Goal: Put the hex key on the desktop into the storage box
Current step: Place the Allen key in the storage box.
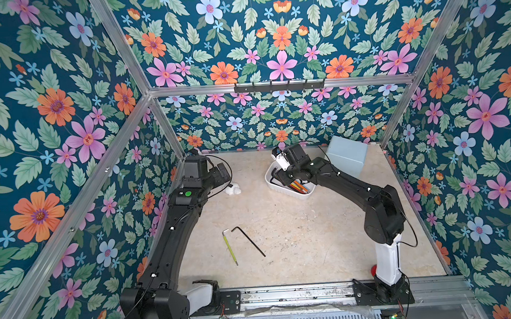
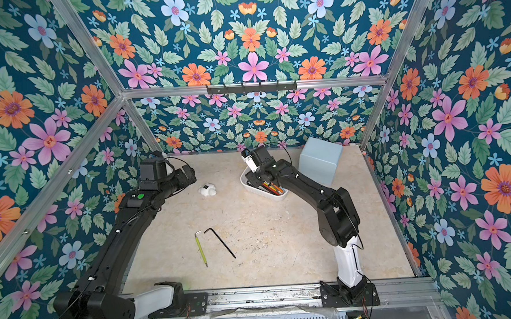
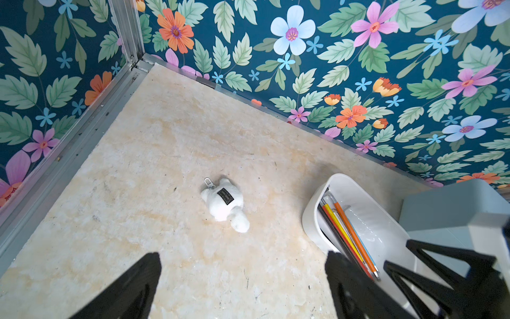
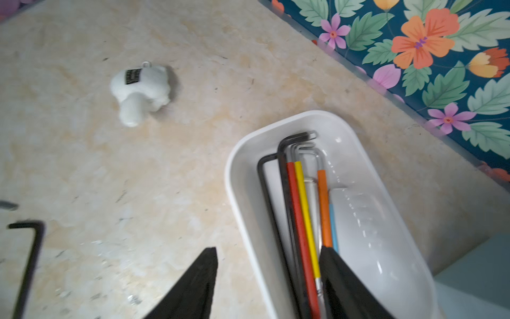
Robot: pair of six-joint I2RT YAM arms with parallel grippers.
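Note:
On the beige desktop near the front lie two hex keys: a yellow-green one and a black one, both also seen in a top view. The white storage box stands at the back and holds several hex keys with red, yellow, orange, blue and black shafts. My right gripper is open and empty, astride the box's near wall. One finger is over the desktop, the other over the keys inside. My left gripper is open and empty above bare desktop at the back left.
A white plush keychain toy lies between the two grippers. A taller pale blue cube box stands to the right of the storage box. Floral walls with aluminium rails close off three sides. The black hex key shows blurred in the right wrist view.

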